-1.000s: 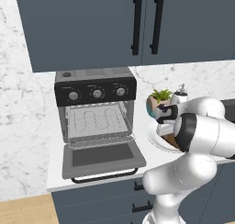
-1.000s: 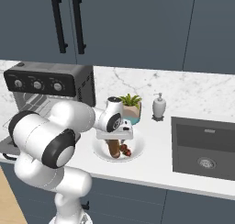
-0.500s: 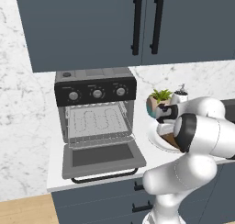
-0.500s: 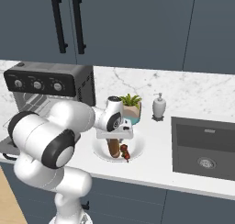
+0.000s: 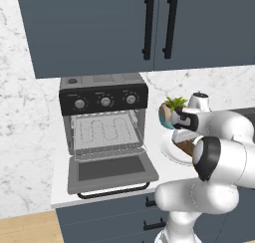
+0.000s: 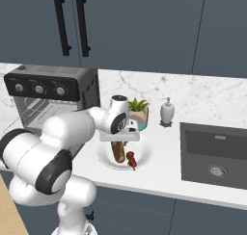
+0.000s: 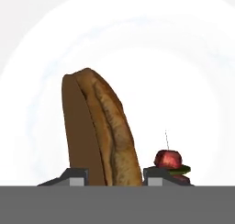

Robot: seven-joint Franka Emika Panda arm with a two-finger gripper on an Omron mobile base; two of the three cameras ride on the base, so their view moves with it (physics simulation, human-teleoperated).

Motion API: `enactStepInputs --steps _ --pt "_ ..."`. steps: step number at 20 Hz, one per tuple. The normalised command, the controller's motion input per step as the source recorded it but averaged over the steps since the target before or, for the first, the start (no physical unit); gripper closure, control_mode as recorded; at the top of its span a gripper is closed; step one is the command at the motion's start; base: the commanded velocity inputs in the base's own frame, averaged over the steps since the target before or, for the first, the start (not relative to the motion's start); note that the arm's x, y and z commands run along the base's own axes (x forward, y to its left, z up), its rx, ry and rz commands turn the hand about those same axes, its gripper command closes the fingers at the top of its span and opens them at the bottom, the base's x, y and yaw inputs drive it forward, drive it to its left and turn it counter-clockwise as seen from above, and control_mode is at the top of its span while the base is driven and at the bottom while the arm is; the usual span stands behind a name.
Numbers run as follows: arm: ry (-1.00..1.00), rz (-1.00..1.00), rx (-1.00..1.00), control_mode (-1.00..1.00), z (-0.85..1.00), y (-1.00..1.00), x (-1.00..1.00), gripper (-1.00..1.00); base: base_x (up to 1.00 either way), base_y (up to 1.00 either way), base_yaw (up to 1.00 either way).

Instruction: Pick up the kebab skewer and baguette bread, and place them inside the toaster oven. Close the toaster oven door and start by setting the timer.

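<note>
The baguette bread, a brown loaf, lies on a white plate to the right of the toaster oven. My gripper reaches down over the plate with both fingertips pressed against the loaf's sides, shut on it. Beside the loaf on the plate lies the kebab skewer, with its red chunk just outside the right fingertip. The toaster oven door hangs open, flat in front of the wire rack.
Behind the plate, a small potted plant and a soap dispenser stand against the marble wall. A dark sink is set into the counter at the right. Dark wall cabinets hang above the oven.
The jaws have closed in from wide apart onto the baguette's sides. The arm's elbow has swung down and back, but the plate has hardly moved.
</note>
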Motion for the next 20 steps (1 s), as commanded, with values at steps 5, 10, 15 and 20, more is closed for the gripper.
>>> enactStepInputs --steps 5,10,15,20 --pt "-0.13 0.03 0.00 -1.00 0.36 0.00 -0.12 1.00 0.00 0.00 0.00" --pt "-0.26 0.14 0.00 -1.00 0.80 0.01 -0.44 1.00 0.00 0.00 0.00" --pt "-0.22 0.20 -0.03 -1.00 0.74 0.28 -0.59 1.00 0.00 0.00 0.00" --pt "-0.25 0.18 -0.09 -1.00 0.67 0.62 -0.57 1.00 0.00 0.00 0.00"
